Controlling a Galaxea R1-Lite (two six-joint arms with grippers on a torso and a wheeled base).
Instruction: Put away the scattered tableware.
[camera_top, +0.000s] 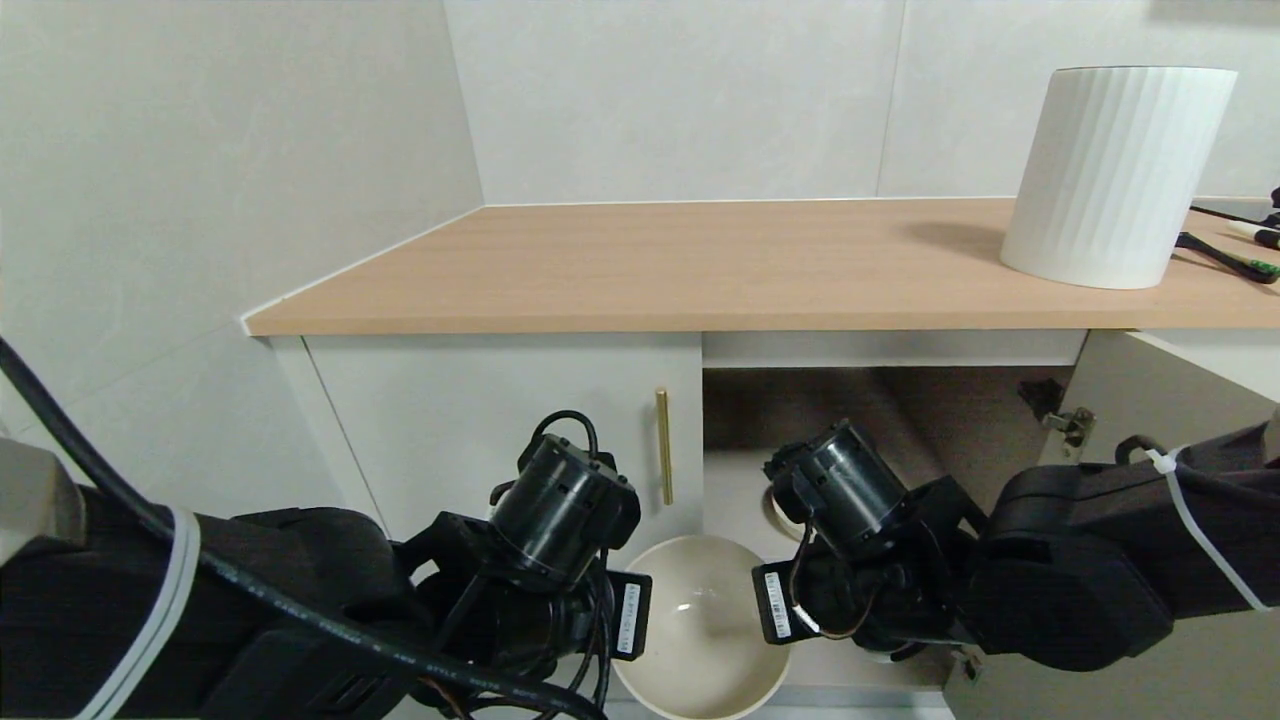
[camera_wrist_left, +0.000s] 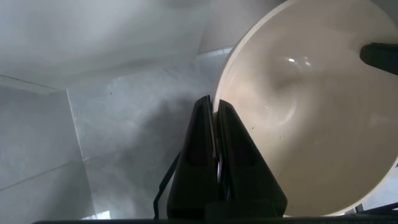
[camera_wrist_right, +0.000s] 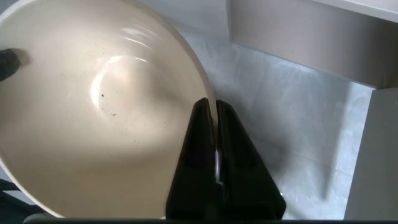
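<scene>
A large cream bowl hangs low in front of the open cabinet, held between both arms. My left gripper is shut on the bowl's left rim; in the left wrist view the two fingers pinch the edge of the bowl. My right gripper is shut on the opposite rim, and the right wrist view has its fingers clamped over the edge of the bowl. The bowl's inside is bare apart from a few dark specks.
A wooden countertop carries a white ribbed container and some pens at the far right. The left cabinet door with a brass handle is closed; the right door stands open. A pale round object sits inside the cabinet.
</scene>
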